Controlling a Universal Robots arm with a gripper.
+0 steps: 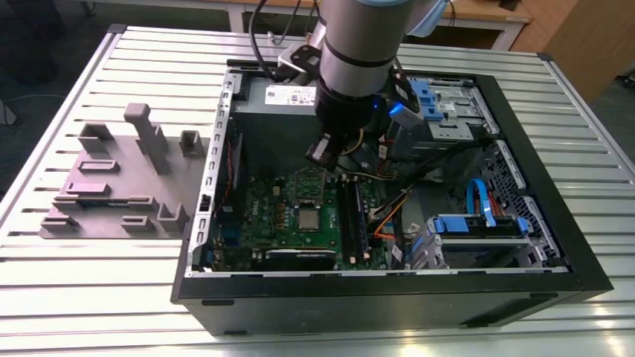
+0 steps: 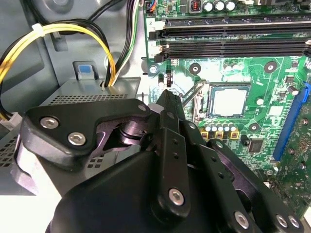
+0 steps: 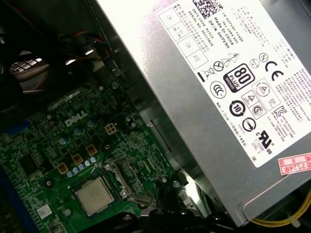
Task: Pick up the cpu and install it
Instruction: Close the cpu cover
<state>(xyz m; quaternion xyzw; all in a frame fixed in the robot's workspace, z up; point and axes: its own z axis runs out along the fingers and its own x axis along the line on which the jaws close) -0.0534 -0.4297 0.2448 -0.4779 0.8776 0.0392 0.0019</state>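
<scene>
The table (image 1: 89,74) of ribbed metal fills the exterior view, carrying an open case (image 1: 555,245) at centre and a grey fixture (image 1: 109,186) at the exterior view's left. The arm (image 1: 362,44) descends from the upper centre of the frame into the case, with the power supply (image 1: 288,97) just beside it. The board (image 1: 268,223) lies flat in the lower centre of the case. The gripper (image 2: 165,97) hangs above the board, near the socket; its fingers are pressed together to a single tip with nothing between them. The cpu (image 2: 229,102) already sits inside the socket frame, right of centre in the second wrist view and at lower left in the first wrist view (image 3: 95,195). The socket lever (image 2: 190,93) stands raised and apart from the cpu, so the cpu appears unclamped. Risk: a sideways sweep of the gripper could snag the lever or the cables (image 2: 92,36) at upper left, or nudge the loose cpu. Open room exists above the board; the case walls, power supply and memory slots (image 2: 233,39) bound lateral travel.
</scene>
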